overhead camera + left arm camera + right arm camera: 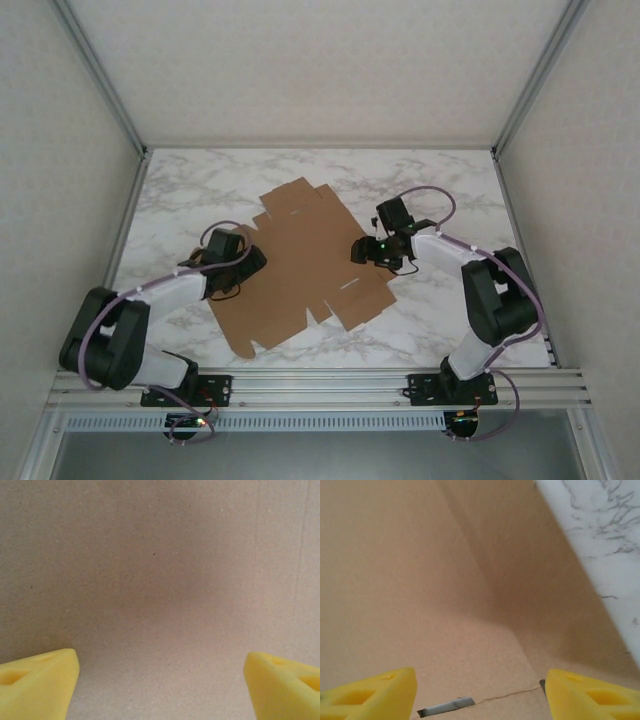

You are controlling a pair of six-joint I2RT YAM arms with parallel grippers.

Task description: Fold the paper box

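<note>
The flat brown die-cut cardboard sheet (pixel 300 265) lies between both claws: left claw (pixel 248 262) over its left edge, right claw (pixel 366 250) over its right, both spread, pinching nothing.

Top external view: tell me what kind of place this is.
Probably a lab robot cell: a marble-patterned table boxed in by white panels on aluminium framing, with the paper box lying flat.
</note>
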